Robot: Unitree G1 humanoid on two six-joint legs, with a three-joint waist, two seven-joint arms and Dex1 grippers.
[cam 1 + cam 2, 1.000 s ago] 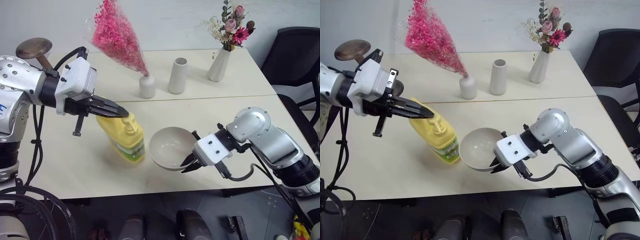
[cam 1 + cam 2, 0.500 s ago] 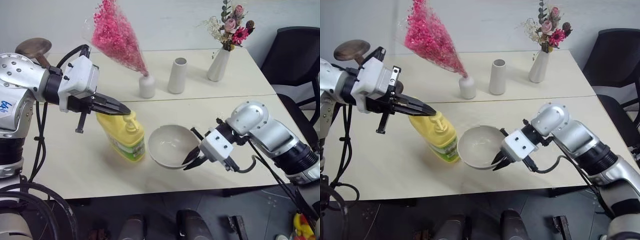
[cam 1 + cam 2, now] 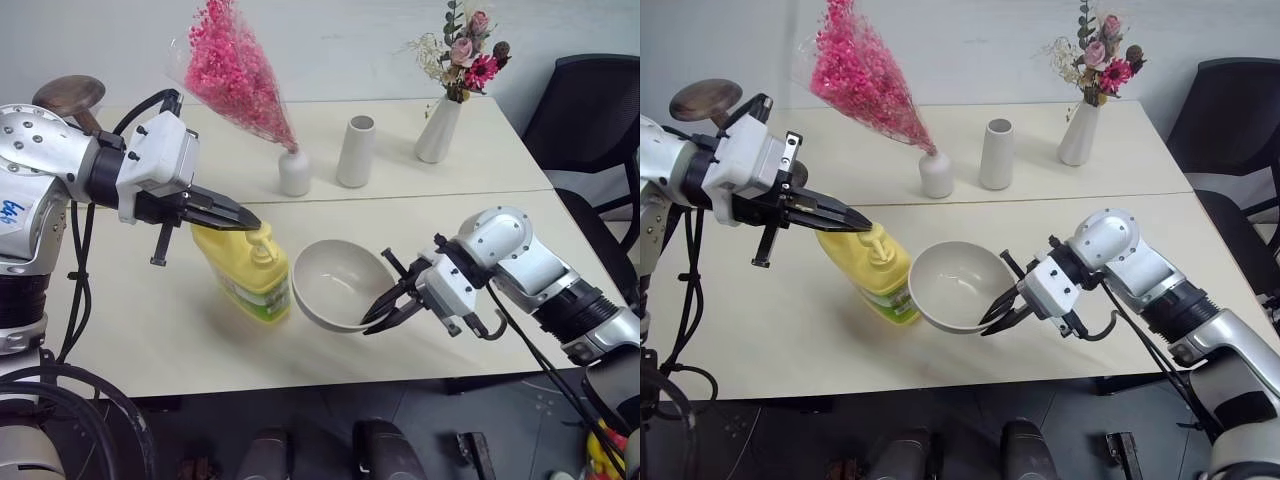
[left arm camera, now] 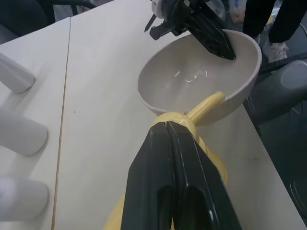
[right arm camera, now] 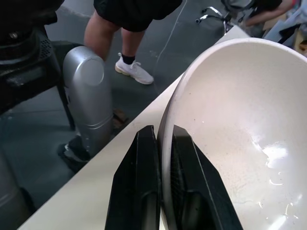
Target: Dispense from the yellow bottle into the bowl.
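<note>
At the far left edge of the pale table (image 3: 150, 330), a dark wooden mushroom-shaped piece (image 3: 68, 95) shows behind the robot's left arm. The left hand (image 3: 243, 221), its two black fingers pressed together and holding nothing, hovers with its tips right above the pump top of the yellow bottle (image 3: 246, 275), which stands upright near the front of the table. The pump spout reaches toward the bowl (image 3: 340, 288), just beside the bottle on its right. The bowl is tilted, its opening turned toward the bottle, with its near right rim pinched between the closed fingers of the right hand (image 3: 376, 312), one finger inside and one outside.

Behind the bottle, a small white vase (image 3: 294, 172) holds a spray of pink dried flowers (image 3: 232, 72) leaning left over the table. Beside it stands a plain white cylinder vase (image 3: 355, 151), and further right a tapered white vase (image 3: 436, 130) carries a mixed bouquet (image 3: 462, 50). All three stand well apart from the bowl. A black office chair (image 3: 590, 110) waits past the table's right end. In the right wrist view, a person's leg (image 5: 108, 40) in a white sneaker stands on the floor beyond the table edge.
</note>
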